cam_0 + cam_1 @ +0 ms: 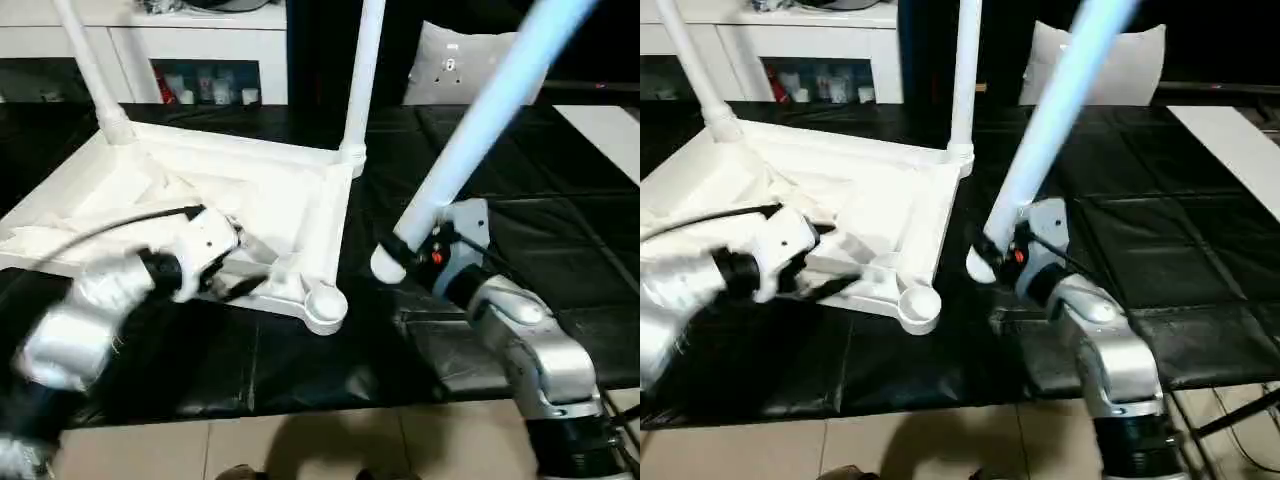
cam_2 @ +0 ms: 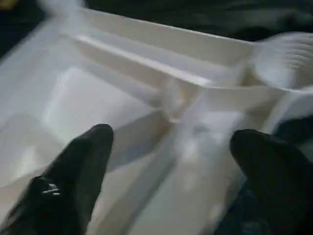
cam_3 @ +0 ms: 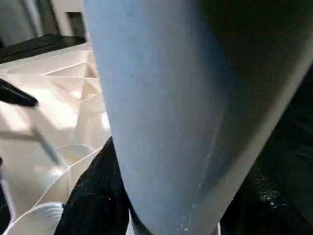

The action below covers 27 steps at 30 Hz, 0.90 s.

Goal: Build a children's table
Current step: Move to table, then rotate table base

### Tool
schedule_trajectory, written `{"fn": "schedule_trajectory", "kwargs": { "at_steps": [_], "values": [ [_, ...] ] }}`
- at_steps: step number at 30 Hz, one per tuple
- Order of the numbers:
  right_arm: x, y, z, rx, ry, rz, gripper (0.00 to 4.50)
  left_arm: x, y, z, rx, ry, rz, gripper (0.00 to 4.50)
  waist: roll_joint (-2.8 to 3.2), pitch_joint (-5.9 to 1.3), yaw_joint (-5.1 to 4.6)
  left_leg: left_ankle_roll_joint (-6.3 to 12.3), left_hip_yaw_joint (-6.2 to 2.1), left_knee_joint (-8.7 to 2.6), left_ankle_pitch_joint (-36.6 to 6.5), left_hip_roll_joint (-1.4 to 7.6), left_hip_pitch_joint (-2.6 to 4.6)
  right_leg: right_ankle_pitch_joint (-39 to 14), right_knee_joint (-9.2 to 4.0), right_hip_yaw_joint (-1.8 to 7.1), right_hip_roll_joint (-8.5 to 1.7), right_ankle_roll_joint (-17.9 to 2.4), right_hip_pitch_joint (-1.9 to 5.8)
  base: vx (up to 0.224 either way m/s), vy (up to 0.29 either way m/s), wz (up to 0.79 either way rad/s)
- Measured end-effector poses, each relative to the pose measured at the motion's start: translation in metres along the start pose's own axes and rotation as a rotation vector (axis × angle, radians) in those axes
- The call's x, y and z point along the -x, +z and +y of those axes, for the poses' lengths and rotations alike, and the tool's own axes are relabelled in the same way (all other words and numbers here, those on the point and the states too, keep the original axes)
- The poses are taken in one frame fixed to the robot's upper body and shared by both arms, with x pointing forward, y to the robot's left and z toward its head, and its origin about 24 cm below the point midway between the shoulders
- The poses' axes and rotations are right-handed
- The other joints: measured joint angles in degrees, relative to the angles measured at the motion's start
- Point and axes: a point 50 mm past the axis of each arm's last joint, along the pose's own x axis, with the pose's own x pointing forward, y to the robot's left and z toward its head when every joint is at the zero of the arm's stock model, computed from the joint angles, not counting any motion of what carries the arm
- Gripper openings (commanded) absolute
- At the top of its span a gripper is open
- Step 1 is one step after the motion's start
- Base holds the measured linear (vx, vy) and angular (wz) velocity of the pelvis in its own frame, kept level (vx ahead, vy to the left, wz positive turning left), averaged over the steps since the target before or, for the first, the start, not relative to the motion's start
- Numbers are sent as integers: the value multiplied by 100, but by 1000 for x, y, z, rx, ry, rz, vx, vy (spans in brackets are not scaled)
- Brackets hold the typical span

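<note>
Steeply tilted leg, foot-end down.

2 legs stand in the tabletop's far corner sockets.

A black-covered worktop carries everything; its cover is shiny and wrinkled, with seams running across it. A white table top lies on it upside down, ribbed underside up, filling the robot's left part of the surface. An open round socket marks its near corner. Beige floor tiles show below the worktop's near edge.
</note>
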Motion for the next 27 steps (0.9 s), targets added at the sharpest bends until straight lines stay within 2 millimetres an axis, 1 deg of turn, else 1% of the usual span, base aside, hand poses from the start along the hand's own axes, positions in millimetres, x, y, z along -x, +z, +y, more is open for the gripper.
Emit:
{"fn": "schedule_trajectory", "kwargs": {
  "at_steps": [1,2,4,6,7,8,10,12,15,18,19,20,21,23,24,27],
  "values": [
    [0,0,0,4,12,3,190,-2,-2,-2,6,-56,6,394,0,0,9,-3,5,0,2,1,-1,-4,15,4,0,-6,-9,0,0,0],
    [0,0,1,4,20,6,190,-3,-2,-4,12,-96,7,394,1,1,12,-6,10,0,4,4,-1,-5,23,8,0,-8,-17,0,0,0],
    [1,-1,1,8,37,14,190,-7,-2,-7,15,-167,8,370,4,3,12,-15,13,-1,9,10,-1,-5,32,7,3,-9,-24,0,0,0],
    [4,-2,0,9,51,31,190,-11,-2,-6,14,-224,10,368,6,4,28,-23,13,-3,14,16,-1,-1,33,4,8,-15,-24,0,0,0],
    [5,-4,0,-1,60,43,190,-12,-1,-5,8,-243,6,348,9,6,23,-28,14,-5,17,18,2,3,33,5,10,-22,-25,0,0,0],
    [6,-7,0,-11,60,50,190,-14,-1,-5,2,-257,2,348,12,8,19,-30,14,-5,18,21,3,5,32,5,12,-25,-24,0,0,0],
    [8,-10,0,-18,76,64,190,-21,0,-1,-16,-290,1,328,28,19,17,-31,18,-5,18,22,2,8,32,6,12,-31,-27,0,0,0],
    [9,-10,1,-18,83,61,190,-25,-1,0,-30,-310,11,320,43,27,11,-31,24,-5,18,26,2,11,32,7,12,-35,-28,0,0,0],
    [10,-9,2,-13,93,59,190,-28,-3,4,-50,-332,33,289,52,33,-17,-33,34,-7,20,38,1,11,32,8,20,-35,-33,0,0,0],
    [12,-9,4,-14,100,56,190,-29,-3,9,-53,-342,44,267,55,35,3,-34,46,-19,21,45,0,9,28,7,23,-39,-40,0,0,0],
    [12,-11,4,-17,101,58,190,-29,-4,11,-57,-348,52,267,57,36,10,-33,50,-22,21,47,0,7,28,7,23,-41,-41,0,0,0],
    [13,-11,4,-18,100,60,190,-29,-5,12,-57,-352,55,247,58,37,11,-33,54,-23,22,48,-2,7,26,8,23,-41,-43,0,0,0],
    [13,-12,4,-20,100,62,190,-29,-5,14,-61,-355,59,239,59,38,12,-33,57,-23,22,48,-2,6,25,9,22,-43,-43,0,0,0],
    [13,-12,4,-20,101,63,190,-29,-7,14,-59,-367,60,222,60,38,13,-32,64,-24,22,49,-1,5,23,11,21,-45,-43,0,0,0],
    [13,-12,4,-20,101,63,190,-30,-7,14,-55,-375,61,222,60,38,12,-32,66,-24,22,50,-2,5,23,11,21,-45,-43,0,0,0],
    [13,-12,4,-20,101,63,190,-30,-7,15,-50,-405,68,193,60,38,15,-32,69,-24,22,53,-1,4,23,10,21,-45,-44,0,0,0]
  ]
}}
